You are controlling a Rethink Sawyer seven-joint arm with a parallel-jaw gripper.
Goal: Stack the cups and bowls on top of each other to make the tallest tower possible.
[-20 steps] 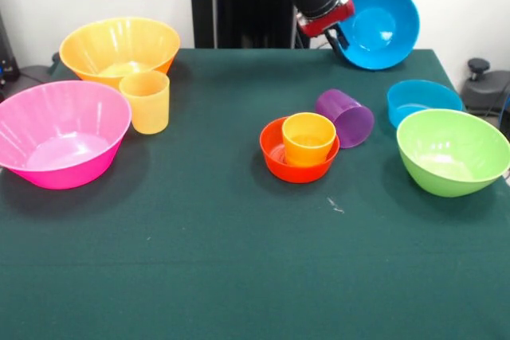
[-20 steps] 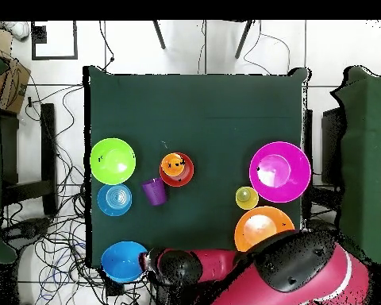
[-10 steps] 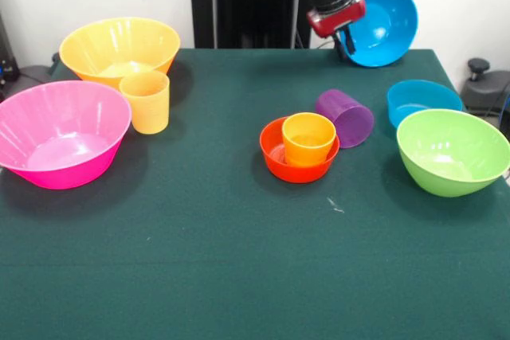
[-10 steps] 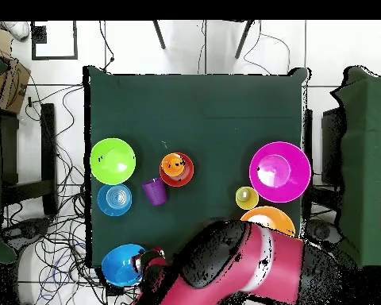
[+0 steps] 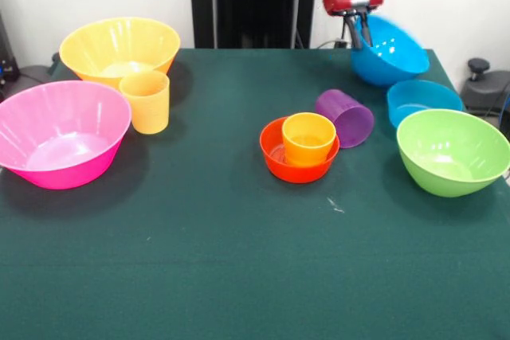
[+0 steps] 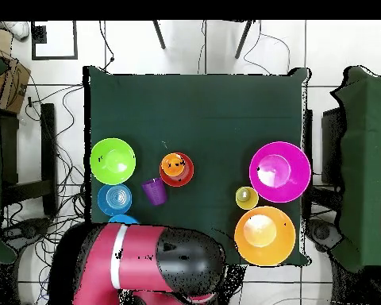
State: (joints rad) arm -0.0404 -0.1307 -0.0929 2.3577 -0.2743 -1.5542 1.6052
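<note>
Gripper (image 5: pixel 360 29) at upper right, clamped on the rim of the glossy medium blue bowl (image 5: pixel 389 52), tilted above the table (image 5: pixel 239 260). Orange cup (image 5: pixel 308 138) sits in the small red-orange bowl (image 5: pixel 279 158), centre.

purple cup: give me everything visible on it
The purple cup is a small, glossy, tapered plastic tumbler with no handle. It lies tipped on its side on the green table, its open mouth turned toward the camera in the front view and slightly right. It sits just right of the red-orange bowl that holds the orange cup, close to the bowl's rim; contact cannot be told. Overhead it shows as a purple shape between that bowl and the small blue bowl. Nothing grips it.
</note>
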